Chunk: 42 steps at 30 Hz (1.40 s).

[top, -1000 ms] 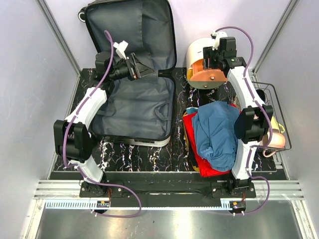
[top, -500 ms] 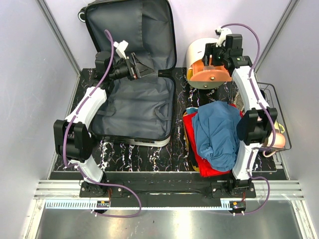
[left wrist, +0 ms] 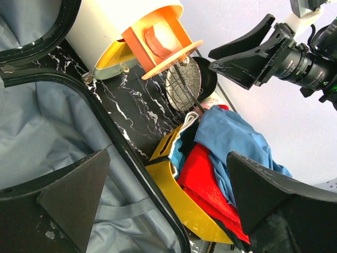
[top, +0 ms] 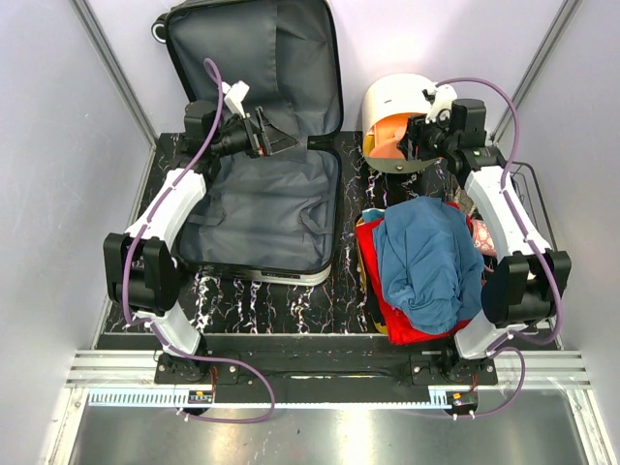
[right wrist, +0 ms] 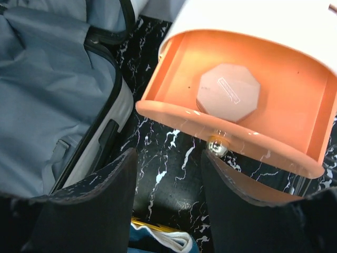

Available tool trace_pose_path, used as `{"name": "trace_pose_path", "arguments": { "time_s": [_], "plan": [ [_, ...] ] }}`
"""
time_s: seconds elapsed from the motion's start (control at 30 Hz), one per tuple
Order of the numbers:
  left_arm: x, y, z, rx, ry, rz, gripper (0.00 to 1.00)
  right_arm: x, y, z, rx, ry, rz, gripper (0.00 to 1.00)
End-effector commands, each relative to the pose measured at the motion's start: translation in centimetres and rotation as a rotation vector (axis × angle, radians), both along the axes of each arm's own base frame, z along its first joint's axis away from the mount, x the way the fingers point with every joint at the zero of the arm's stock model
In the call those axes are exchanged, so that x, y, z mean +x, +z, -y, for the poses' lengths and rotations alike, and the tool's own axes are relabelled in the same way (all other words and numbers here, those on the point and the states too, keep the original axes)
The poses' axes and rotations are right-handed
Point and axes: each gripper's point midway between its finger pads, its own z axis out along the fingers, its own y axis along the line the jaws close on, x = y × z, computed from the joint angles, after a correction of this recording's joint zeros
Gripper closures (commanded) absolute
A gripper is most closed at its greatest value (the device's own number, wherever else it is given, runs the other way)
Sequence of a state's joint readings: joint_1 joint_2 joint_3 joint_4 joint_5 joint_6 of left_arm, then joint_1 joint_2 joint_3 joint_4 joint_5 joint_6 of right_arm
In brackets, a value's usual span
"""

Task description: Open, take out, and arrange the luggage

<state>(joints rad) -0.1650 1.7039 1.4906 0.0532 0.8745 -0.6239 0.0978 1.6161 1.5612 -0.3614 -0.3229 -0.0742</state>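
**kev_b:** Where the black marbled surface (top: pixel 281 300) runs up to the back wall, is that the luggage (top: pixel 271 208) flopped open?

**mira77:** Yep. It takes up the left half of the surface. The bottom shell lies flat, the lid is propped upright against the back wall, and grey lining shows in both halves.

**kev_b:** And the arms?

**mira77:** The left arm (top: pixel 170 208) reaches across the bottom shell. The left jaws hang over the hinge line, spread wide with nothing between them. The right arm (top: pixel 499 203) bends round the right side toward the back. The right jaws are apart too, pointed at the front of a drawer, nothing pinched in them.

**kev_b:** What's the heap on the right?

**mira77:** A blue garment (top: pixel 426 262) dumped on top of a red one (top: pixel 370 254), both sitting in a yellow tray (left wrist: pixel 181 208) just right of the luggage. Behind the heap there's a white rounded drawer box (top: pixel 392 95) with its orange drawer (right wrist: pixel 295 121) pulled out. A pinkish octagonal piece (right wrist: pixel 228 92) lies flat inside the drawer.

**kev_b:** Anything smaller?

**mira77:** A little metal knob (right wrist: pixel 217 145) on the drawer front. From the right wrist view it shows up just past the tip of one of the right jaws, but I can't tell if they're touching it.
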Motion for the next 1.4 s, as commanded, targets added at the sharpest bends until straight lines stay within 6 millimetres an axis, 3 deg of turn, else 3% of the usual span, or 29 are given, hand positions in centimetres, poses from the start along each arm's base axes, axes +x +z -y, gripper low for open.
{"name": "trace_pose_path", "arguments": {
  "time_s": [0.0, 0.3, 0.63, 0.77, 0.93, 1.13, 1.3, 1.37],
  "plan": [
    [0.6, 2.7, -0.8, 0.029, 0.024, 0.124, 0.01, 1.3, -0.6, 0.5, -0.021, -0.024, 0.030, 0.41],
    [2.1, 4.0, -2.8, 0.039, 0.068, 0.154, 0.01, 6.4, -1.2, 1.4, -0.053, -0.091, 0.091, 0.48],
    [2.3, 2.7, -3.7, 0.060, 0.093, 0.138, 0.01, 11.5, -0.4, 1.5, -0.038, -0.133, 0.206, 0.48],
    [2.6, 2.4, -4.2, 0.070, 0.107, 0.142, 0.01, 12.7, -1.1, 1.4, -0.025, -0.141, 0.213, 0.47],
    [2.7, 1.3, -4.8, 0.107, 0.119, 0.123, 0.01, 13.1, -0.3, 1.2, -0.004, -0.136, 0.251, 0.46],
    [3.1, 1.3, -6.0, 0.147, 0.142, 0.143, 0.01, 12.0, 1.9, 0.5, 0.018, -0.093, 0.294, 0.43],
    [3.9, 1.3, -7.8, 0.194, 0.177, 0.105, 0.01, 10.1, 5.6, -0.7, 0.047, -0.022, 0.356, 0.38],
    [4.0, 1.3, -9.1, 0.226, 0.188, 0.081, 0.01, 9.0, 7.6, -0.7, 0.036, -0.005, 0.398, 0.30]
  ]
}}
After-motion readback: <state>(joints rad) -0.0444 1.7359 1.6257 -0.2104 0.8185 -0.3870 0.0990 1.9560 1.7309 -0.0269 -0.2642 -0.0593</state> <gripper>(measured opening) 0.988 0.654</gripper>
